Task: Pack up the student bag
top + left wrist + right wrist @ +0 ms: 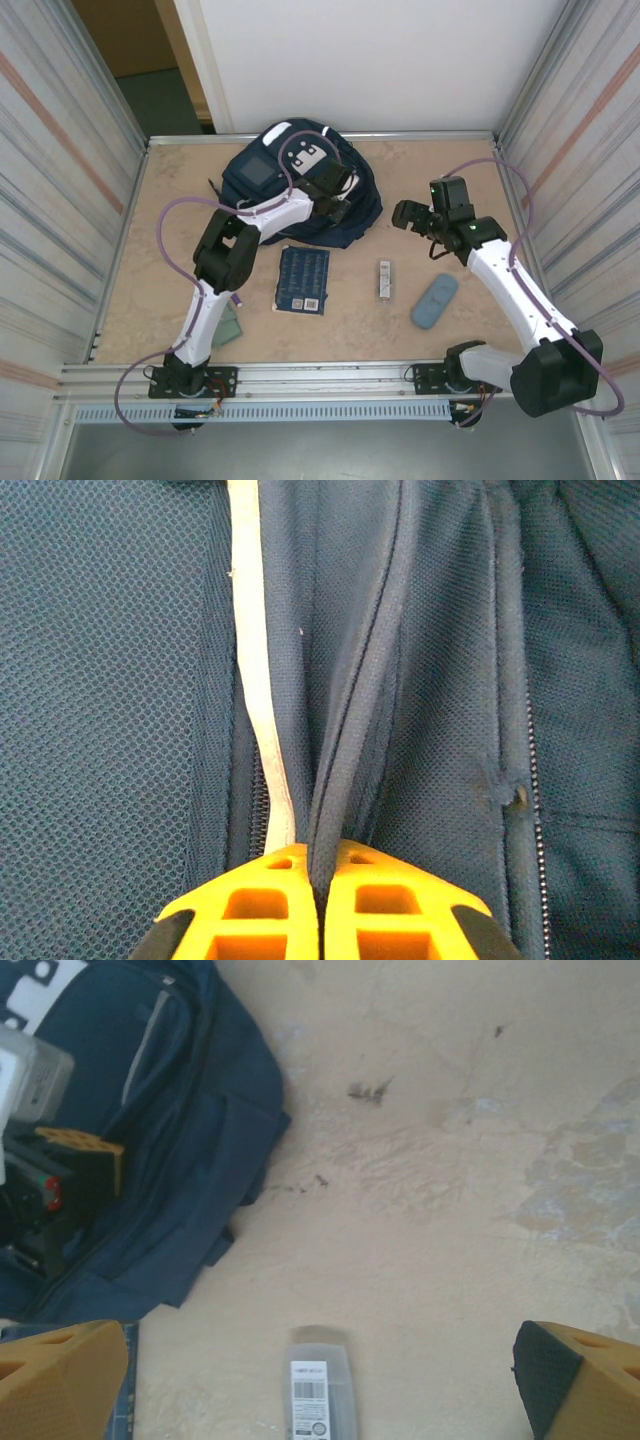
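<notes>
Lying nearest the arm bases are a book (303, 280), a small case (383, 278) and a pouch (434, 300), set apart from one another on the table (480, 170). Just beyond them the right gripper (408, 215) hangs over bare table, jaws wide and holding nothing. Farthest off, by the table's back edge, the bag (270, 175) lies slumped. The left gripper (322, 865) is clamped tight on a fold of its fabric, beside a pale stripe (255, 680).

The bag (110, 680) is matt navy cloth, partly fine mesh, with a smooth pale stripe (255, 680). The left gripper (320, 870) has matt yellow plastic fingers (255, 905). The table (450, 1160) is a rough, mottled tan board.
</notes>
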Controlling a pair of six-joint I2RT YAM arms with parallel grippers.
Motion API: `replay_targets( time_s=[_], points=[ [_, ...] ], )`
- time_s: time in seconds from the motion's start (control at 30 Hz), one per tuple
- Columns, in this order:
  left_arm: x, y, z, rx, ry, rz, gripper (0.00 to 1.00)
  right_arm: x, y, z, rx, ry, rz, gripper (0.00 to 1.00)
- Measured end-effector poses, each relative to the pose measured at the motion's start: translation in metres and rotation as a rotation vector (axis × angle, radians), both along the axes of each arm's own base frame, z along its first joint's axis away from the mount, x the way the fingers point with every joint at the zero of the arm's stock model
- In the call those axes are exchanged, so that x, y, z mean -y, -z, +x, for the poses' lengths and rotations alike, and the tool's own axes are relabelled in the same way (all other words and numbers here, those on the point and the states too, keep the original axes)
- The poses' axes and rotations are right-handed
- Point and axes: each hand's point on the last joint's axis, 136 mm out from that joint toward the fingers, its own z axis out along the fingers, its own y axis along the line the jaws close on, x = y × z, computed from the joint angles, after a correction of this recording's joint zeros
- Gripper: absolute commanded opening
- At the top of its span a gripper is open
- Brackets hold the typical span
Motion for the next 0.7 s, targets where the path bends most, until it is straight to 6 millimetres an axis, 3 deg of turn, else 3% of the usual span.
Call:
replay_targets(
  time_s=[0.17,0.23,0.53,0.7],
  points=[
    [-0.021,-0.013,-0.018,0.067,0.07,0.056,0.0,-0.018,0.009,0.003,-0.043,-0.052,-0.007,1.0],
    [-0.034,-0.029,-0.023,0.078,0.09,0.076,0.0,-0.026,0.019,0.002,-0.075,-0.08,-0.005,0.98],
    [-0.074,-0.119,0.006,0.241,0.082,0.137,0.0,-0.075,0.071,0.01,-0.221,-0.191,0.068,0.82],
    [-0.081,-0.15,0.003,0.314,0.084,0.151,0.0,-0.104,0.073,0.02,-0.23,-0.239,0.135,0.8]
  ],
)
